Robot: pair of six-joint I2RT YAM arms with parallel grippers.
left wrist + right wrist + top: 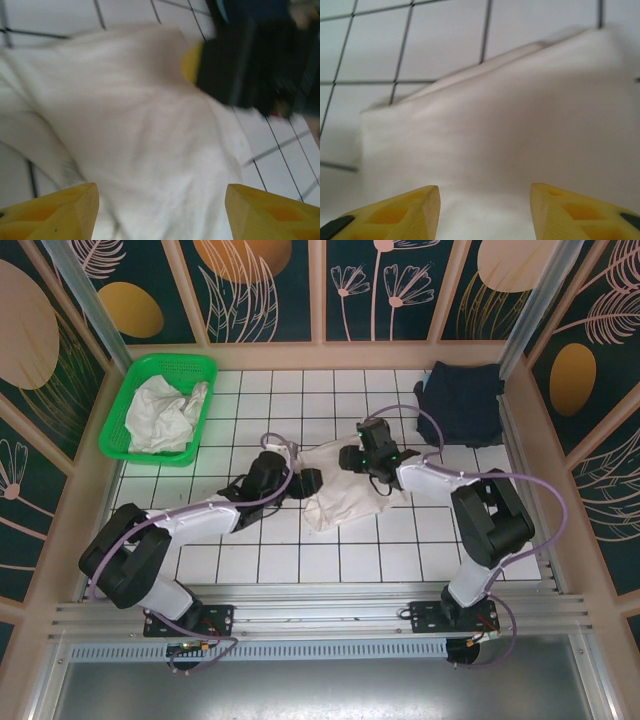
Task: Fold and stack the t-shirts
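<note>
An off-white t-shirt (pixel 338 496) lies partly folded and wrinkled on the tiled table's middle. My left gripper (pixel 306 480) is at its left edge; in the left wrist view its yellow fingers stand wide apart, open (pixel 161 200), just above the white fabric (pixel 145 130), gripping nothing. My right gripper (pixel 358 456) is at the shirt's upper edge, also open (pixel 485 200), over a folded layer of the shirt (pixel 520 130). The black body of the right gripper (pixel 245 65) shows across the cloth. A dark navy t-shirt (pixel 460 400) lies folded at the back right.
A green mesh basket (pixel 125 410) at the back left holds crumpled white t-shirts (pixel 165 412). Patterned walls with wooden frames enclose the white tiled table (pixel 300 560). The arm bases stand on the metal rail at the near edge.
</note>
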